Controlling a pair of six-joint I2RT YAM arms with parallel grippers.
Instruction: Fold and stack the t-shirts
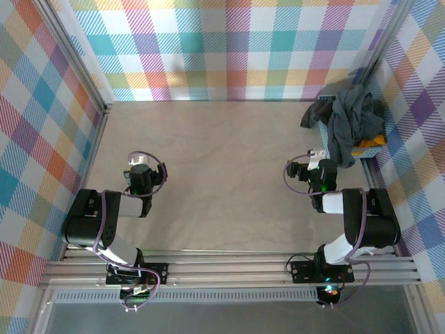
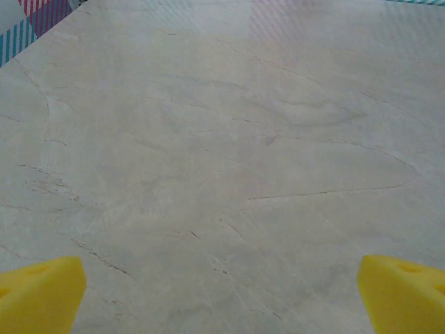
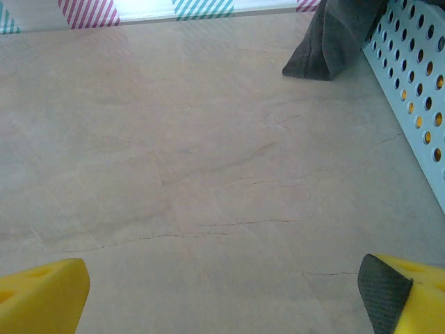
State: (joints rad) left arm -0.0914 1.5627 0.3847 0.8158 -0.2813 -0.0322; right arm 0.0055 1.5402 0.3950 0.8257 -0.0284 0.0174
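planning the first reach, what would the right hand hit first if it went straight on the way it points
Probably bare table: the open right hand tilts down at it. The shirt draped from the basket lies right of that line, though depth is unclear.

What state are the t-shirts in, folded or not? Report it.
Unfolded: the t-shirts lie crumpled in a heap, spilling over the basket rim.
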